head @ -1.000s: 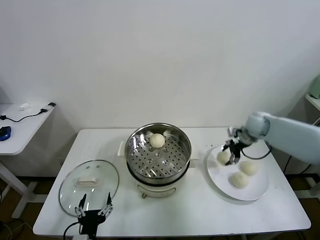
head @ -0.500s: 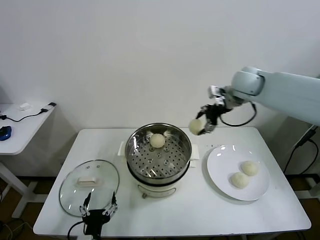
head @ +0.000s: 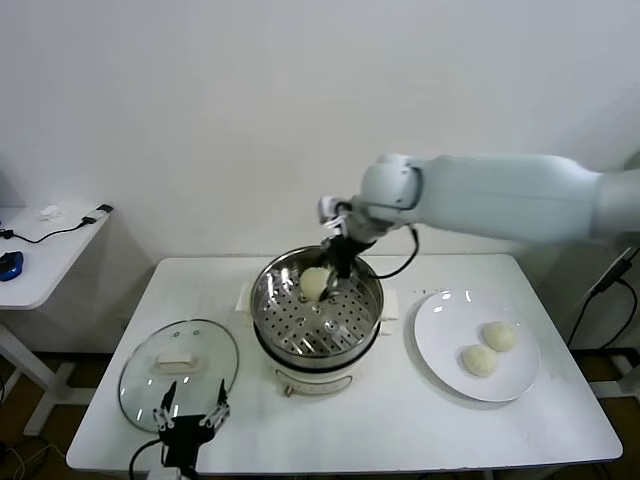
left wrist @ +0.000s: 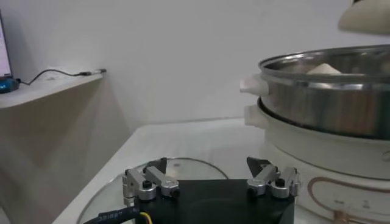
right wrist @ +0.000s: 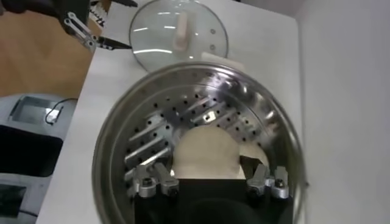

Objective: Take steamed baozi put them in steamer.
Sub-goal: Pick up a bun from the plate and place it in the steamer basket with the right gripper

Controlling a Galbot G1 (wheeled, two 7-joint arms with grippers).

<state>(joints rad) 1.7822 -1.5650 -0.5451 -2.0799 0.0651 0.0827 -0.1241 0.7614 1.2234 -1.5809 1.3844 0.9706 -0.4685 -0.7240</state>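
Observation:
My right gripper (head: 341,262) reaches over the far side of the steel steamer (head: 272,318), above its perforated tray. In the right wrist view it (right wrist: 208,171) holds a cream-white baozi (right wrist: 204,149) that fills the gap between its fingers. Another baozi (head: 314,283) lies on the tray below it. Two more baozi (head: 499,336) (head: 479,360) lie on the white plate (head: 440,310) to the right. My left gripper (head: 188,420) is open and empty at the table's front edge, by the glass lid.
The glass lid (head: 178,372) with a cream handle lies flat left of the steamer; it also shows in the right wrist view (right wrist: 180,36). In the left wrist view the steamer (left wrist: 329,103) stands close by. A side table (head: 40,250) stands at far left.
My right gripper lifted one baozi off the plate, carried it left through the air and brought it over the steamer. The plate went from three baozi to two. The left arm stayed put.

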